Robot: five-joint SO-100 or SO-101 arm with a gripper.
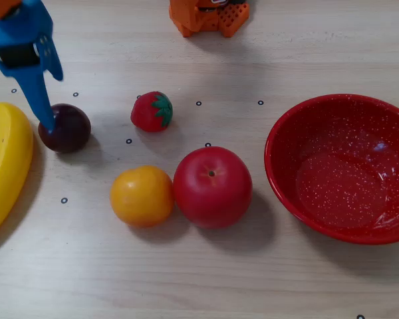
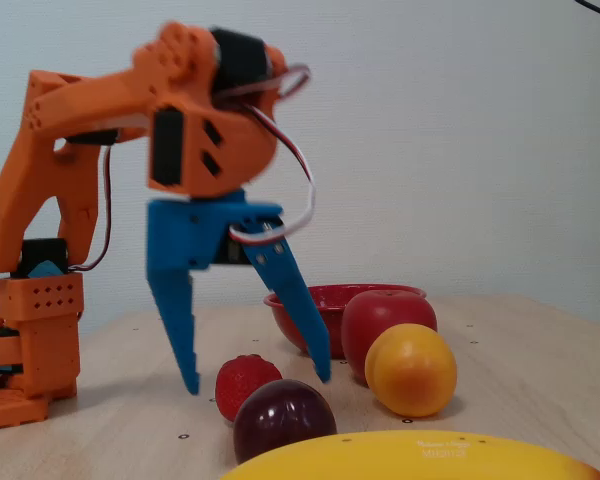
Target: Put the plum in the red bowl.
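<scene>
The plum [image 1: 68, 129] is a small dark purple fruit lying at the left of the table in a fixed view, beside the banana. In the low fixed view the plum [image 2: 283, 420] sits in front, close to the camera. My blue gripper [image 1: 48, 100] stands wide open over it, and one fingertip [image 1: 47, 123] overlaps the plum's upper left edge. Seen from the side, the gripper [image 2: 258, 383] hangs low with its tips just above the table, behind the plum, holding nothing. The red bowl [image 1: 342, 166] sits empty at the right, and its rim [image 2: 330, 296] shows behind the fruit.
A banana [image 1: 6, 173] lies along the left edge. A strawberry [image 1: 151, 111], an orange fruit [image 1: 141, 195] and a big red apple [image 1: 212, 187] stand between the plum and the bowl. The orange arm base [image 1: 209, 14] is at the far edge.
</scene>
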